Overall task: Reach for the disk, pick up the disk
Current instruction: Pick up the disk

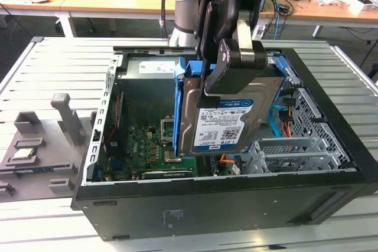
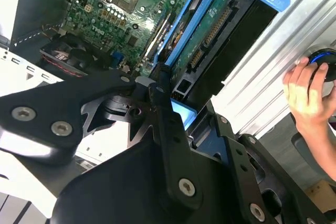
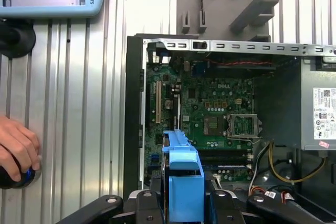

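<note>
Exterior view: high, angled down over the open computer case (image 1: 236,199). Both wrist views: close, looking past the gripper (image 3: 181,203) onto the shared motherboard (image 3: 210,119) (image 2: 131,3).

The top of the disk (image 1: 227,119) is covered by the gripper (image 1: 236,66). A hand (image 3: 16,148) is cut off by the first wrist view's edge.

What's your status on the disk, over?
End effector shut on the disk. Disk upright, lifted above the open case. A hand rests on a knob on the table beside the case.
</note>
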You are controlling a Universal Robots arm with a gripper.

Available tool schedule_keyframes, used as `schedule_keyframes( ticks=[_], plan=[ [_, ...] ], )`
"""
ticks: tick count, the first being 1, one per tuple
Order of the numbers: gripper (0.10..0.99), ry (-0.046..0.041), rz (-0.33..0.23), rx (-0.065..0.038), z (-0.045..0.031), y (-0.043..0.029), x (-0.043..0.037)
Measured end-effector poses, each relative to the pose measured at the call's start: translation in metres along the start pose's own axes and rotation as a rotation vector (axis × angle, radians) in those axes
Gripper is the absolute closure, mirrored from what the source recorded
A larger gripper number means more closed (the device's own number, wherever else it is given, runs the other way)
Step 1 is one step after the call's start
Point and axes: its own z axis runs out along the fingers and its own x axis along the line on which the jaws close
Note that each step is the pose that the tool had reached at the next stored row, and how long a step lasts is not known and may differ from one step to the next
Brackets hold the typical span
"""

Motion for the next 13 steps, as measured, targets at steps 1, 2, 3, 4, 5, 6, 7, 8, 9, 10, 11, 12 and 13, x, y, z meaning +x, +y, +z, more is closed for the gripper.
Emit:
schedule_keyframes(
  ticks=[1,2,3,4,5,6,7,8,9,10,11,12,13],
  plan=[
    [0.718,0.0,0.0,0.0,-0.0001,0.0001,0.001],
    [0.718,0.0,0.0,0.0,-0.0001,0.0001,0.0023],
    [0.718,0.0,0.0,0.0,-0.0002,0.0001,0.0035],
    [0.718,0.0,0.0,0.0,-0.0002,0.0001,0.0046],
    [0.718,-0.0001,0.0,0.0,-0.0002,0.0002,0.0063],
    [0.718,0.0,0.0,0.0,-0.0003,0.0002,0.0082],
    [0.718,0.0,0.0,0.0,-0.0004,0.0003,0.01],
    [0.718,0.0001,0.0,0.0,-0.0005,0.0003,0.0124],
    [0.718,-0.0001,0.0,0.0,-0.0005,0.0003,0.0136],
    [0.718,0.0,0.0,0.0,-0.0006,0.0004,0.0145],
    [0.718,0.0,0.0,0.0,-0.0006,0.0004,0.0154],
    [0.718,0.0,0.0,0.0,-0.0006,0.0004,0.0162],
    [0.718,0.0,0.0,0.0,-0.0007,0.0004,0.0173]
  ],
)
